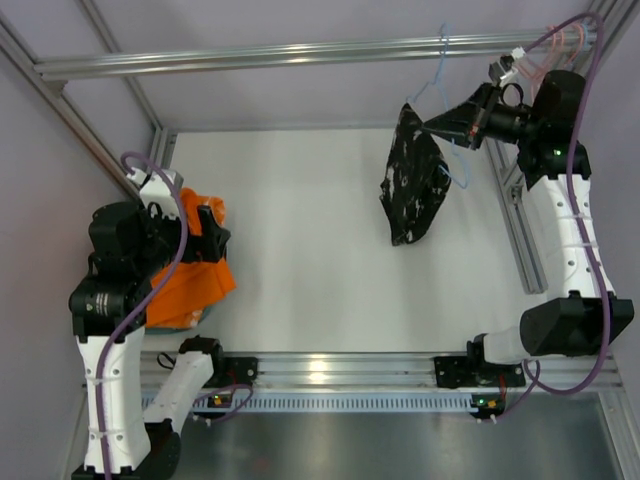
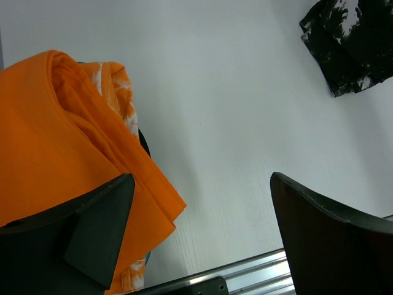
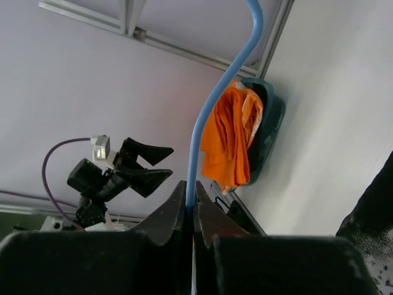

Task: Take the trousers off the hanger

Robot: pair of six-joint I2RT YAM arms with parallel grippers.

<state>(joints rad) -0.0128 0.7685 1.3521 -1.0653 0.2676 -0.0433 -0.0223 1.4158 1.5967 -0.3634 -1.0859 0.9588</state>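
The black, white-speckled trousers (image 1: pixel 413 186) hang on the light blue wire hanger (image 1: pixel 441 70), whose hook is on the rail at the back right. My right gripper (image 1: pixel 432 127) is shut on the hanger's wire just right of the trousers. In the right wrist view the blue hanger wire (image 3: pixel 215 101) rises from between the closed gripper (image 3: pixel 190 206) tips, with a corner of the trousers (image 3: pixel 374 215) at the lower right. My left gripper (image 1: pixel 212 232) stands open at the left beside the orange garment (image 1: pixel 188 270); its fingers (image 2: pixel 319 227) hold nothing. The trousers (image 2: pixel 353 43) show at the top right there.
An orange garment (image 2: pixel 67 147) lies in a dark teal bin (image 3: pixel 270 132) at the left of the table. A metal rail (image 1: pixel 320 55) crosses the back and another rail (image 1: pixel 330 370) runs along the near edge. Pink hangers (image 1: pixel 565 40) hang at the far right.
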